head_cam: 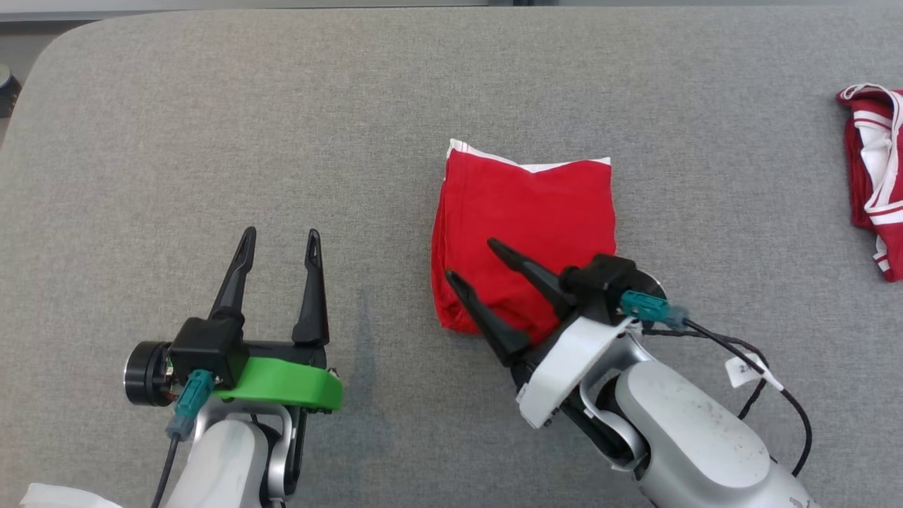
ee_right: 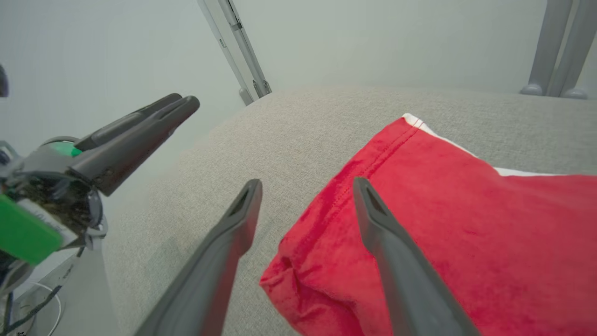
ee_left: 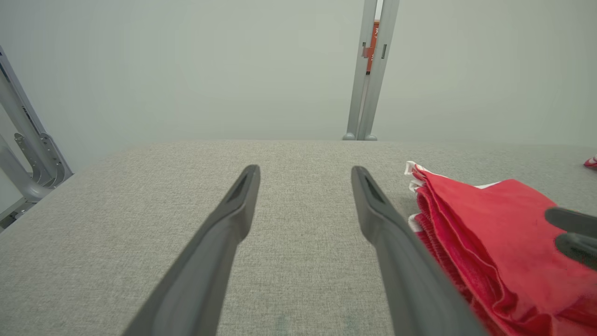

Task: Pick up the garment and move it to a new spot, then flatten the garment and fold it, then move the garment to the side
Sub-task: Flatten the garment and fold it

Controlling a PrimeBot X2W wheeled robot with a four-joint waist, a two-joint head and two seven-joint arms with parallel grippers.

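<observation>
The garment [head_cam: 525, 222] is a red cloth with white trim, folded into a rough square near the middle of the grey table [head_cam: 353, 106]. My right gripper [head_cam: 469, 259] is open above its near-left corner, one finger over the red cloth and the other over its left edge, holding nothing. In the right wrist view the garment [ee_right: 457, 224] spreads under the right gripper [ee_right: 305, 186]. My left gripper [head_cam: 281, 236] stands open to the left of the garment, apart from it. In the left wrist view the garment's stacked layers [ee_left: 489, 233] lie right of the left gripper [ee_left: 305, 170].
A second red and white garment [head_cam: 877, 169] lies folded at the table's far right edge. The table's rounded corner is at the far left. Grey frame posts [ee_left: 371, 70] stand beyond the far edge. A white scrap [head_cam: 63, 496] sits at the bottom left.
</observation>
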